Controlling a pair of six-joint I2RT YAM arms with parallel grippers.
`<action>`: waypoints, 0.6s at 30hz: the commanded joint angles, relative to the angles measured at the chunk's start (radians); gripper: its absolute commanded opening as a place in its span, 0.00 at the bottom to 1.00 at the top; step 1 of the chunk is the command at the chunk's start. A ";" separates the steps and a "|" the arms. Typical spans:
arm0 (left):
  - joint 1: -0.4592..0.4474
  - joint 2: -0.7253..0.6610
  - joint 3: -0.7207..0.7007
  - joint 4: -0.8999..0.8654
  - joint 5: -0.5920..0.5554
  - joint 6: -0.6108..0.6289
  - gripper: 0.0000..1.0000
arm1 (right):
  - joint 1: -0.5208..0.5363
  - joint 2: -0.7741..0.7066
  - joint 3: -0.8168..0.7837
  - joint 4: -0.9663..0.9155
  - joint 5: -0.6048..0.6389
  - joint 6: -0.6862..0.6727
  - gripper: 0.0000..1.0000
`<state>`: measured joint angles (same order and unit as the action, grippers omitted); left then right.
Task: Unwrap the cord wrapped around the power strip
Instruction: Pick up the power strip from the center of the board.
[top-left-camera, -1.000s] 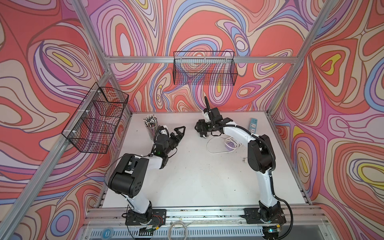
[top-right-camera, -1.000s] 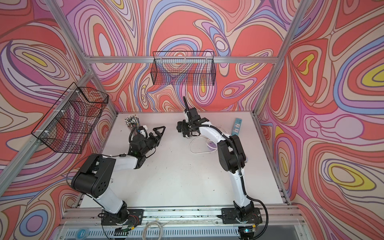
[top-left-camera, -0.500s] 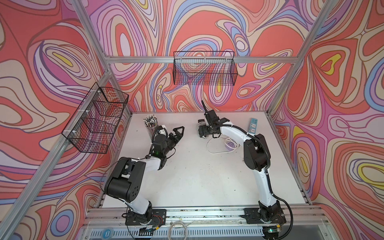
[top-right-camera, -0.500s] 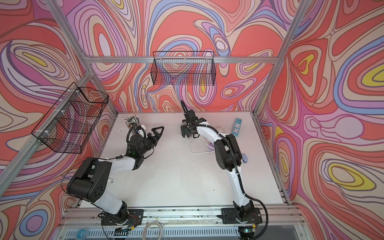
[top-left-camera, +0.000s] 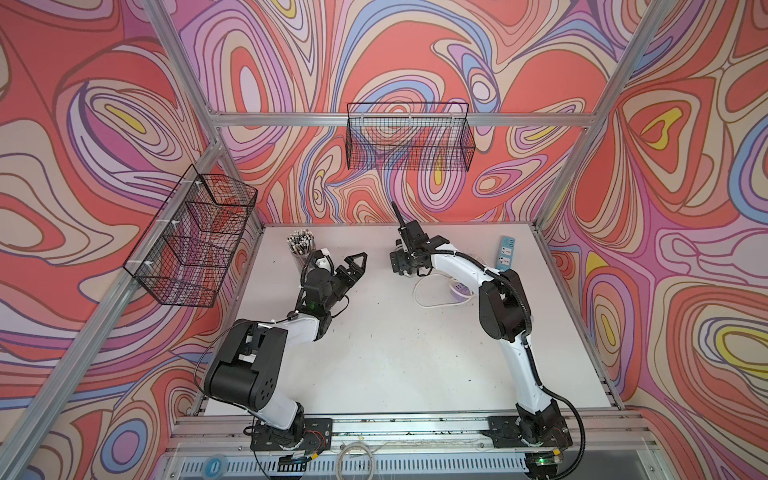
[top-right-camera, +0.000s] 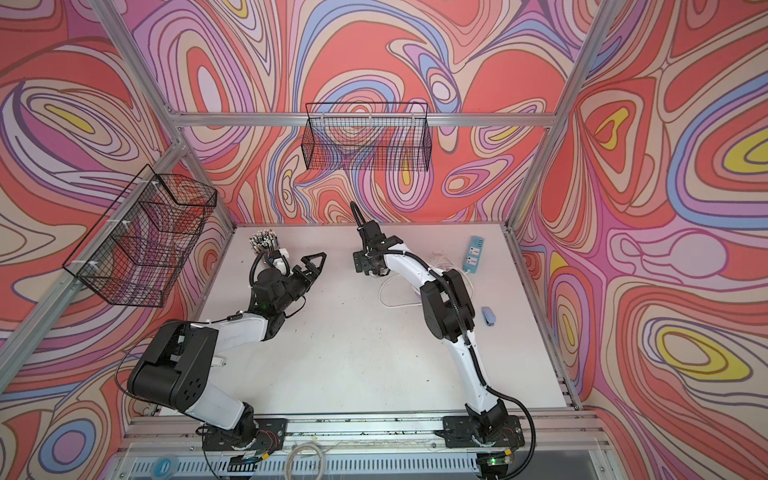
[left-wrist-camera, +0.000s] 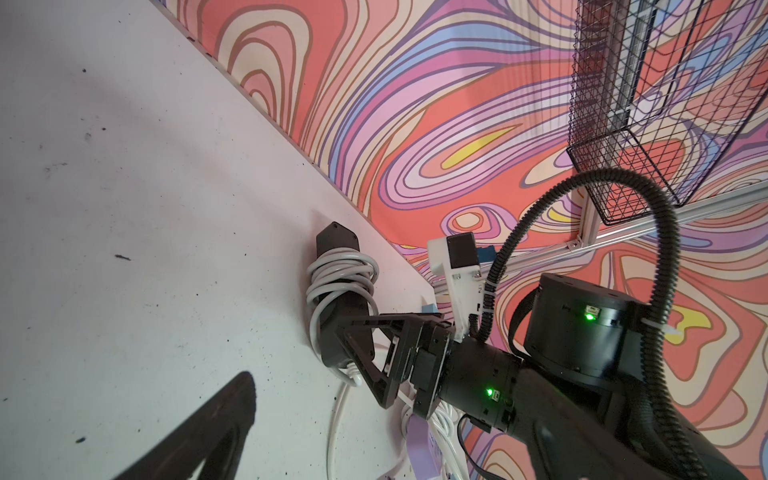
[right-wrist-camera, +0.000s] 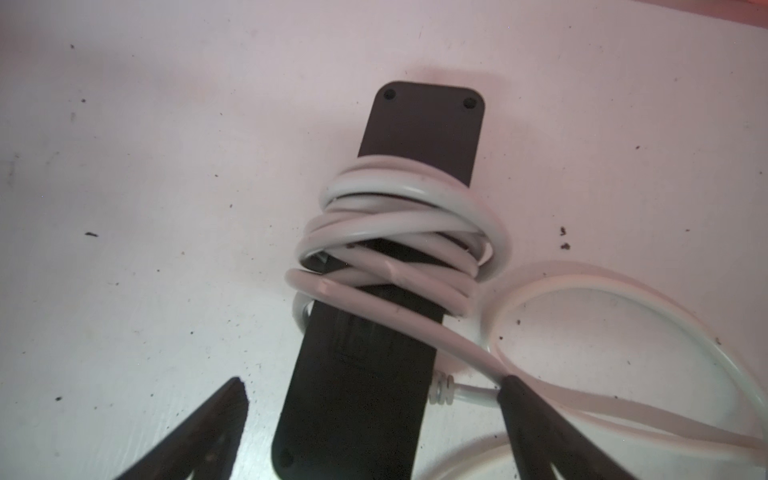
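Observation:
The power strip (right-wrist-camera: 419, 129) is black and lies flat on the white table, with the white cord (right-wrist-camera: 399, 232) coiled several times round its middle. A loose loop of the cord (top-left-camera: 414, 296) trails off toward the right arm. My right gripper (right-wrist-camera: 372, 386) is open, pointing down, and straddles the strip's near end without touching it; one fingertip (right-wrist-camera: 509, 384) sits by the cord's exit. In both top views the right gripper (top-left-camera: 403, 270) (top-right-camera: 368, 266) hides the strip. The left wrist view shows the strip (left-wrist-camera: 334, 245) and coils (left-wrist-camera: 340, 274). My left gripper (top-left-camera: 357, 264) (top-right-camera: 316, 264) hovers open and empty, to the left.
A cup of pens (top-left-camera: 301, 245) stands at the back left beside the left wrist. A blue power strip (top-left-camera: 505, 253) lies at the back right, and a lilac one (top-left-camera: 461, 291) under the right forearm. A small blue object (top-right-camera: 489, 316) lies right. Wire baskets (top-left-camera: 191, 237) (top-left-camera: 409, 141) hang on the walls.
The right arm has drawn its elbow inward and its gripper has come down lower over the strip. The left gripper stays about where it was. Both remain open.

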<state>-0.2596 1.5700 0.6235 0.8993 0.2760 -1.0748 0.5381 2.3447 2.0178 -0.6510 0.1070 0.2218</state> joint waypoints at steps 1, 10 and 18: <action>0.007 -0.034 -0.011 -0.011 -0.008 0.025 1.00 | 0.010 0.063 0.016 -0.025 0.000 -0.001 0.98; 0.009 -0.059 -0.012 -0.038 -0.014 0.052 1.00 | 0.008 0.107 0.058 -0.030 0.042 -0.010 0.95; 0.011 -0.061 -0.014 -0.031 -0.012 0.055 1.00 | 0.001 0.100 0.056 -0.023 0.043 -0.021 0.79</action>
<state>-0.2543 1.5311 0.6209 0.8608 0.2687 -1.0393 0.5434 2.4390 2.0628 -0.6659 0.1356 0.2031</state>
